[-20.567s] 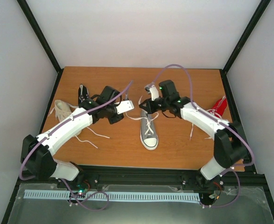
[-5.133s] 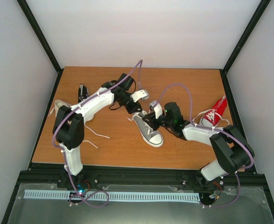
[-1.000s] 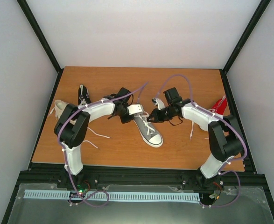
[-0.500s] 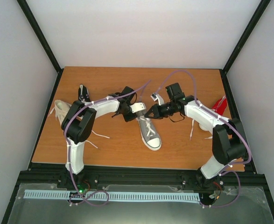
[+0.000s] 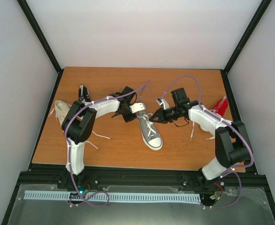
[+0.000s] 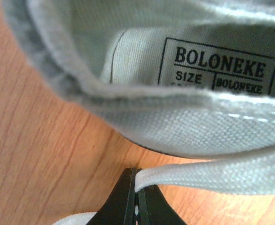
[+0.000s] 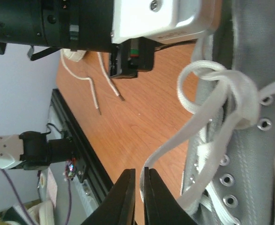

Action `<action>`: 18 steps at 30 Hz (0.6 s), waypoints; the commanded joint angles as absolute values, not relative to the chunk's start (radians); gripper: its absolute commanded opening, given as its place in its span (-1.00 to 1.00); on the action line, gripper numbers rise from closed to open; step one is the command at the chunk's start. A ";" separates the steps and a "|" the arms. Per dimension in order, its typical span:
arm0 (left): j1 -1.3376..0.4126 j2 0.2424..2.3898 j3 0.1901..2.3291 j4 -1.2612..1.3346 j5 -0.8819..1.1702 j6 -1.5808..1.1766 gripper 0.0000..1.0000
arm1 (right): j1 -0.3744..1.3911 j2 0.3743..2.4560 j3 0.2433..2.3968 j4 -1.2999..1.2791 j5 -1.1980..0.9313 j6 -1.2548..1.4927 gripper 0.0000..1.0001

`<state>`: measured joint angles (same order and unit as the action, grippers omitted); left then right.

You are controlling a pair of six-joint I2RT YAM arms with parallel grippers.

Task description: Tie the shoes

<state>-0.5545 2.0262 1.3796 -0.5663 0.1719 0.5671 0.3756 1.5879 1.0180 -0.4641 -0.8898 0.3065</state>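
Observation:
The grey shoe [image 5: 149, 131] lies mid-table, white toe cap toward the near edge; in the right wrist view its eyelet side [image 7: 249, 154] fills the right. My left gripper [image 5: 137, 114] sits at the heel, and the left wrist view shows it [image 6: 137, 180] shut on a flat white lace [image 6: 212, 176] beside the heel opening [image 6: 142, 51]. My right gripper [image 5: 152, 118] is at the shoe's right side, shut [image 7: 138, 187] on the other lace strand [image 7: 174, 145], which runs up to a loose knot [image 7: 235, 101].
A black shoe [image 5: 83, 93] and a cream shoe [image 5: 61, 110] with trailing laces [image 5: 94, 136] lie at the left. A red shoe [image 5: 219, 107] lies by the right edge. A black frame rail [image 5: 142, 176] runs along the table's near edge.
The right gripper has drawn its lace slightly to the right. The grey shoe has turned a little, its toe swinging left. The left gripper stays at the heel.

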 commanded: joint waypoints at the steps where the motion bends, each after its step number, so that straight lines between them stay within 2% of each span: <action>1: -0.554 1.985 1.397 -0.601 0.192 0.554 -0.98 | 0.374 1.522 1.024 -0.538 -0.776 0.260 -0.82; 3: -0.554 1.970 1.393 -0.606 0.200 0.552 -0.98 | 0.374 1.503 1.016 -0.584 -0.673 0.224 -0.78; 12: -0.554 1.962 1.400 -0.627 0.198 0.555 -0.98 | 0.374 1.384 0.951 -0.532 -0.576 0.235 -0.33; 15: -0.554 1.960 1.399 -0.630 0.197 0.555 -0.99 | 0.376 1.364 0.921 -0.472 -0.574 0.236 -0.06; 18: -0.554 1.959 1.399 -0.632 0.198 0.552 -0.98 | 0.396 1.355 0.878 -0.439 -0.480 0.238 0.16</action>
